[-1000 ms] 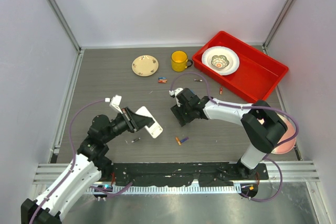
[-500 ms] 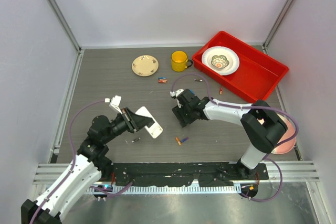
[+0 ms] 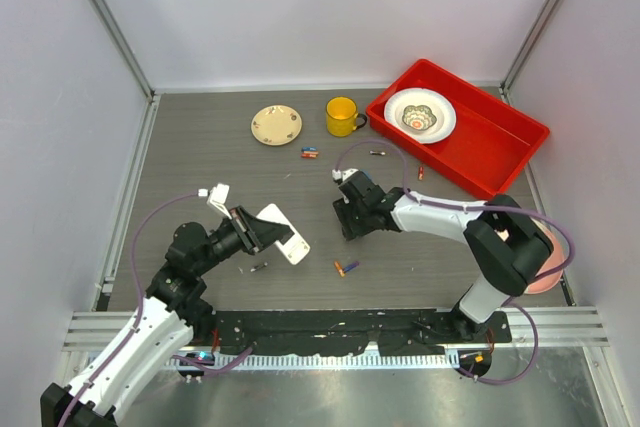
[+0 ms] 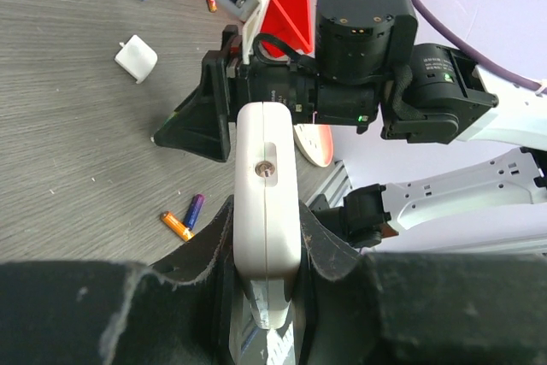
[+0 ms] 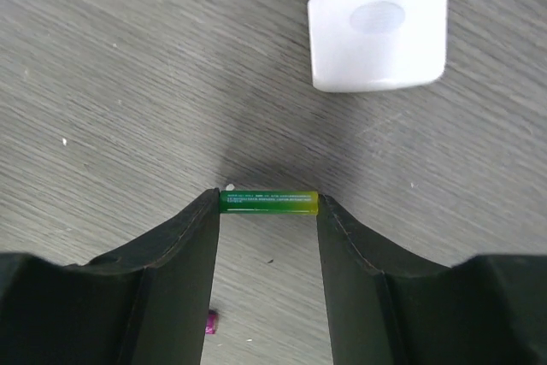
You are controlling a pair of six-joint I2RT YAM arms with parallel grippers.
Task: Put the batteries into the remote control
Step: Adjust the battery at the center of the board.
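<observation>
My left gripper (image 3: 266, 233) is shut on the white remote control (image 3: 284, 233) and holds it off the table; in the left wrist view the remote (image 4: 267, 179) stands edge-on between the fingers (image 4: 214, 237). My right gripper (image 3: 352, 219) is shut on a green battery (image 5: 268, 202), gripped end to end between its fingertips just above the table. A white battery cover (image 5: 379, 38) lies beyond it, also visible in the left wrist view (image 4: 136, 59). An orange and a purple battery (image 3: 346, 267) lie together near the front. A blue and a red battery (image 3: 309, 153) lie near the mug.
A yellow mug (image 3: 342, 115) and a cream saucer (image 3: 276, 125) stand at the back. A red tray (image 3: 500, 147) at the back right holds a white bowl (image 3: 420, 114). More loose batteries lie at the tray's front (image 3: 378, 153) and before my left arm (image 3: 259, 267).
My right gripper has shifted slightly to the right with the green battery in it. My left gripper and the remote control have stayed in place.
</observation>
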